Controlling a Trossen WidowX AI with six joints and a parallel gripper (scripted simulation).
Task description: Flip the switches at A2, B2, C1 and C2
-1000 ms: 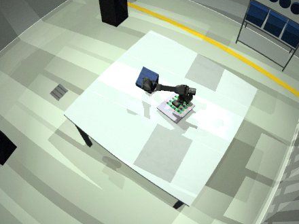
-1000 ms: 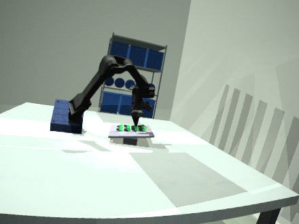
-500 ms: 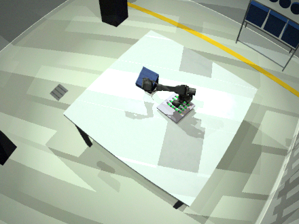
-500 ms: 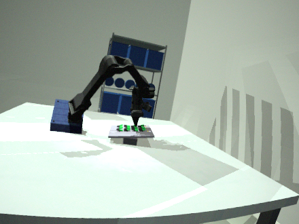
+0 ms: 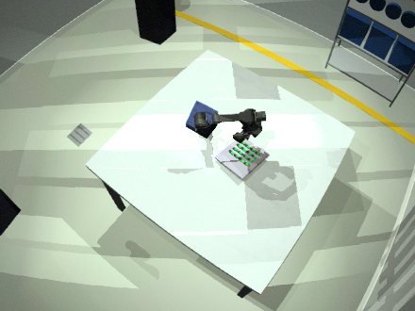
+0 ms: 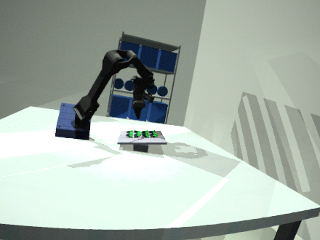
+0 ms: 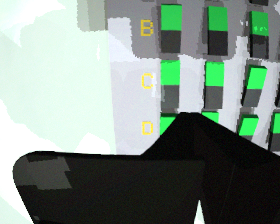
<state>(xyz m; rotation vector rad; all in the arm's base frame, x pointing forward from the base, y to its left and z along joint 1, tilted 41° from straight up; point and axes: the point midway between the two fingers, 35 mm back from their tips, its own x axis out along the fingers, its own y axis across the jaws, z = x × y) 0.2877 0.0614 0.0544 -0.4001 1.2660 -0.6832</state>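
Note:
The switch panel [image 5: 226, 158] [image 6: 125, 140] [image 7: 127, 102] carries rows of green-and-black rocker switches. My gripper [image 5: 238, 139] [image 6: 137, 118] [image 7: 188, 121] is shut and empty. It hangs above the panel, with a gap below its tip. In the wrist view its tip overlaps row D between D1 [image 7: 167, 121] and D2 [image 7: 211, 117]. C1 [image 7: 170, 84] and C2 [image 7: 214, 85] show fully, with B1 [image 7: 171, 27] and B2 [image 7: 217, 30] above them. C3 [image 7: 254, 86] looks slanted. Row A is almost wholly outside the wrist view, so A2 is unseen there. Which ends are raised is hard to tell.
The arm's blue base [image 5: 197, 117] [image 6: 65, 124] stands on the white table [image 5: 156, 168] [image 6: 109, 195], beside the panel. A shelf rack [image 5: 377, 24] [image 6: 150, 71] with blue bins stands beyond the table. Patchy shadows and glare cross the table and panel.

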